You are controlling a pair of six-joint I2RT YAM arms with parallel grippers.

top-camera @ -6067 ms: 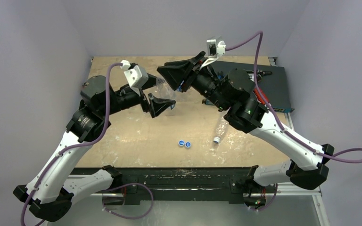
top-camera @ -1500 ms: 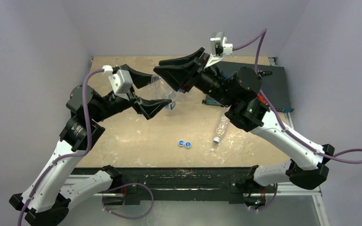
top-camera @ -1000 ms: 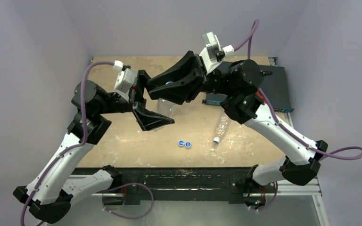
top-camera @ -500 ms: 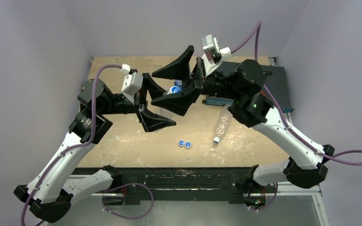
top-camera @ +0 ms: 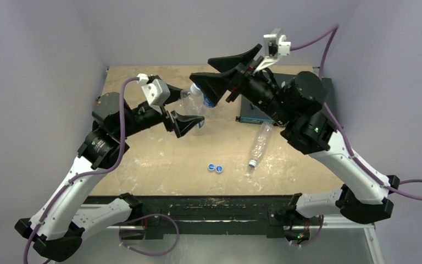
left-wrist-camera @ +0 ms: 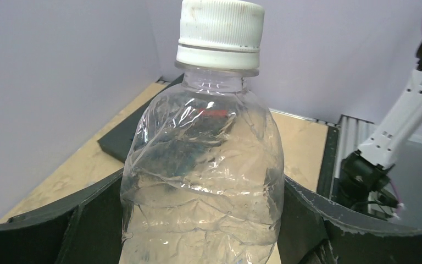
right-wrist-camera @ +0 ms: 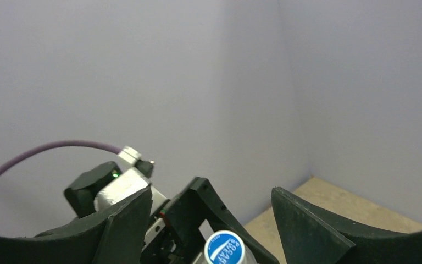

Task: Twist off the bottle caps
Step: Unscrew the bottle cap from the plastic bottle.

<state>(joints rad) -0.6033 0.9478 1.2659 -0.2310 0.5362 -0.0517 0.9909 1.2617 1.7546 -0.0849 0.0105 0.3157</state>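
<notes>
High overhead from behind, whole table (top-camera: 143,154); both wrist views close, opposed, left pincer (top-camera: 191,110) common.

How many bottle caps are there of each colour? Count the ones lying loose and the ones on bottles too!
Loose blue caps: 2
Fitted blue cap: 1
Fitted white cap: 0
Total: 3
The end of the lying bottle is too small to tell if it has a cap.
</notes>
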